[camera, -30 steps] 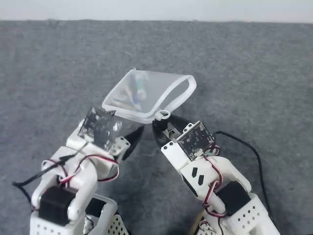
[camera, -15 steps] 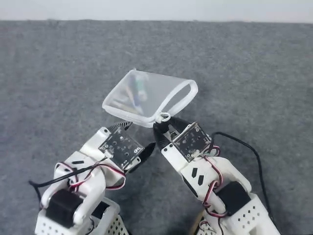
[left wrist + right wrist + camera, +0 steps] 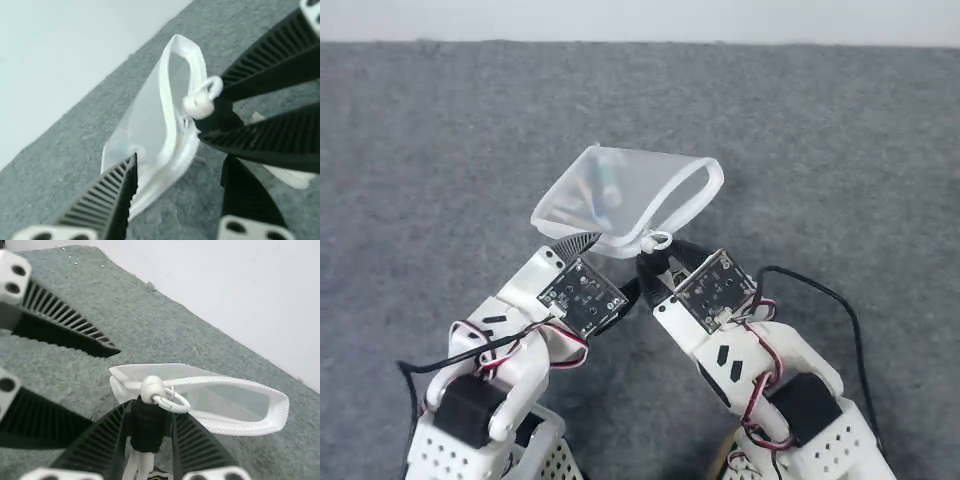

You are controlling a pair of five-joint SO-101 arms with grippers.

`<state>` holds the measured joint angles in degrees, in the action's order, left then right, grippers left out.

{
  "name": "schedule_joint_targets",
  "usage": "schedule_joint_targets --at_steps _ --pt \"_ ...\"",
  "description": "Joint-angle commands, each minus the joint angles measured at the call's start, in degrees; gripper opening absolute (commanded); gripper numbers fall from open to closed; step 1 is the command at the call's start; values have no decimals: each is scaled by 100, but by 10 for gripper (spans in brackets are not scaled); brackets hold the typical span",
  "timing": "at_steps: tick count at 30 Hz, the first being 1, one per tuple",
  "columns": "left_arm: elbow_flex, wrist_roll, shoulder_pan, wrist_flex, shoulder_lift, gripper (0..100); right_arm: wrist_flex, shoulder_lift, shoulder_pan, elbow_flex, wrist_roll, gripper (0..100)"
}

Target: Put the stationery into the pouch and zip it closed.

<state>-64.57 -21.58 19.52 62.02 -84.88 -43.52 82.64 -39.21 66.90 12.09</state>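
Note:
The translucent white pouch (image 3: 630, 195) lies mid-table with its zipper mouth gaping as a loop (image 3: 235, 402). Stationery (image 3: 603, 190) shows through the mesh inside it. My right gripper (image 3: 652, 262) is shut on the zipper pull (image 3: 150, 390) at the pouch's near corner, pinching the black tab under the white bead and ring. Just left of that, my left gripper (image 3: 605, 265) stands open, and its fingers (image 3: 112, 197) straddle the pouch's near edge (image 3: 170, 150). In the left wrist view the right gripper's ribbed fingers (image 3: 270, 65) hold the pull (image 3: 200, 102).
Grey carpet-like cloth (image 3: 840, 140) covers the table, with open room around the pouch on the far, left and right sides. A black cable (image 3: 830, 300) loops beside the right arm. A pale wall (image 3: 225, 285) rises behind the table.
My left arm has swung right and forward, bringing its open gripper up to the pouch's near edge beside the right gripper. The right gripper has kept its hold; the pouch barely shifted.

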Motion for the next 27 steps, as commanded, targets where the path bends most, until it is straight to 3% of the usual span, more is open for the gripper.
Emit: schedule_joint_targets --at_steps 1,13,20,27 --pt "-163 -44 35 -527 -53 254 -13 242 40 -484 79 6" --pt "-901 316 343 -1679 -53 250 -66 242 -110 -484 70 6" --pt "-1604 299 510 -2857 -88 152 -207 242 -391 -484 88 6" --pt "-1622 299 501 -2936 -97 6 -57 242 -136 -484 35 6"
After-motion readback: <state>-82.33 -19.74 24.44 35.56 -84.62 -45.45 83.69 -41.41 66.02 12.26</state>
